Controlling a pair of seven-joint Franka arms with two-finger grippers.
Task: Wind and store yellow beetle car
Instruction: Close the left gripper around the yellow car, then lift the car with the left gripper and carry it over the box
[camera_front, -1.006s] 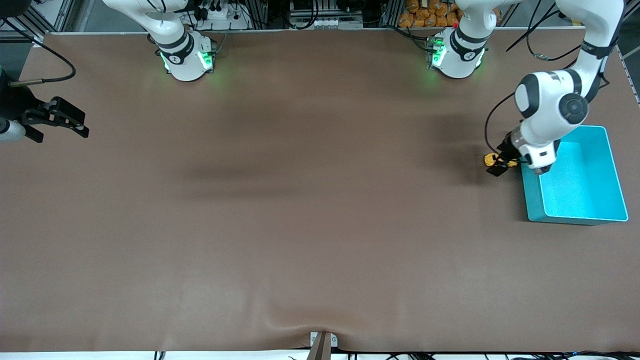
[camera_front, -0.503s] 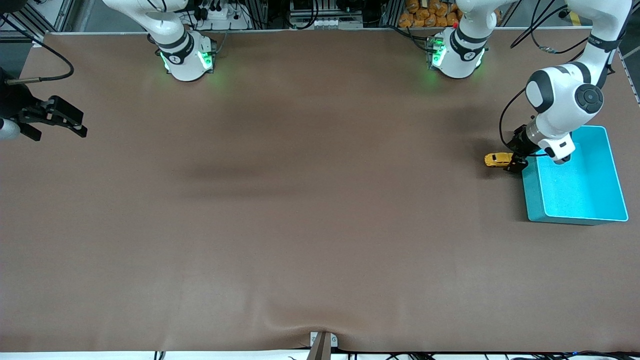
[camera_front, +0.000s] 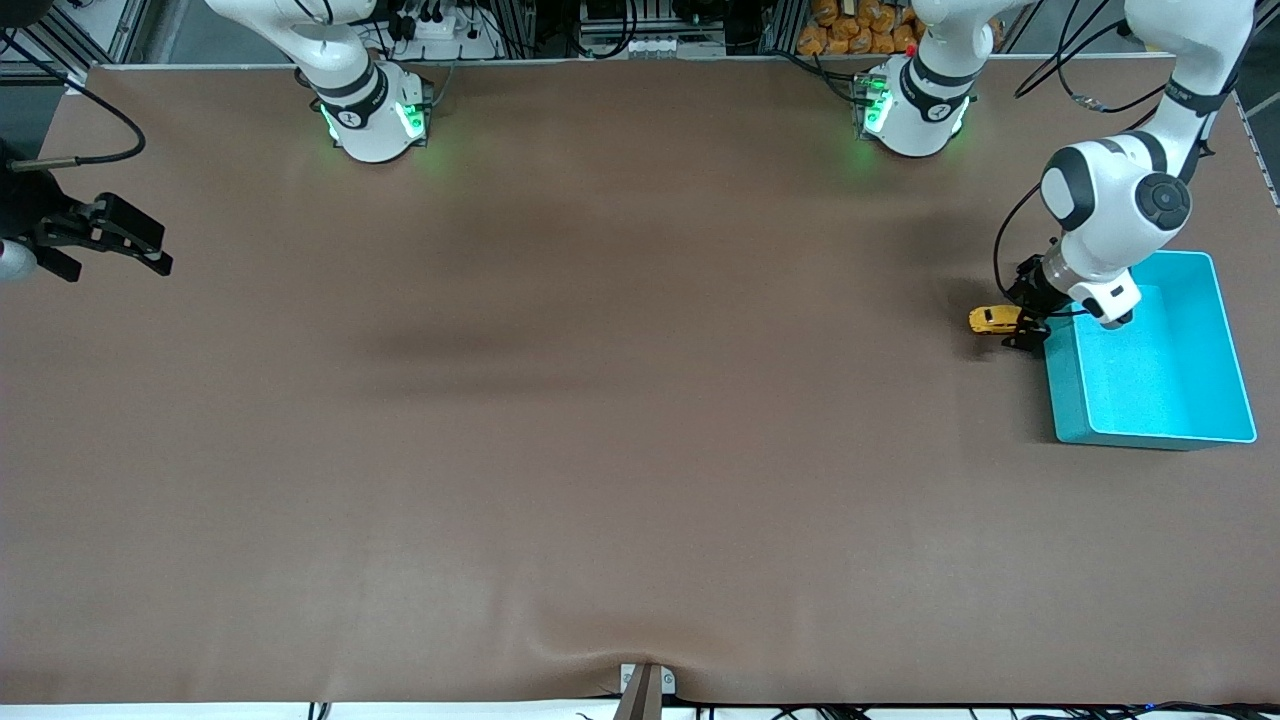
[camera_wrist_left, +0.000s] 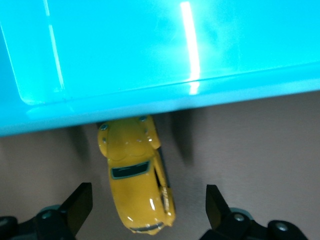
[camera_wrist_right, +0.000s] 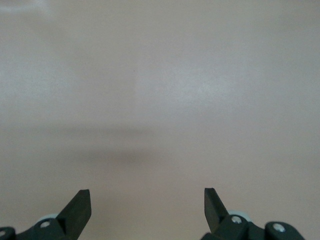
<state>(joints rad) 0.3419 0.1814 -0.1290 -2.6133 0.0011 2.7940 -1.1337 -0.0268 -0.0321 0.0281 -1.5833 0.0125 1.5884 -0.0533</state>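
Yellow beetle car (camera_front: 993, 319) sits on the table, nose against the teal bin's (camera_front: 1066, 400) outer wall. Left gripper (camera_wrist_left: 145, 212) straddles it, fingers spread wide, touching nothing; car's long axis runs between them toward the bin. Right gripper (camera_front: 110, 238) waits open at its own end.

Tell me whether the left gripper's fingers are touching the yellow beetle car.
Apart. In the left wrist view both fingers stand wide of the yellow beetle car, with bare table showing on each side of it.
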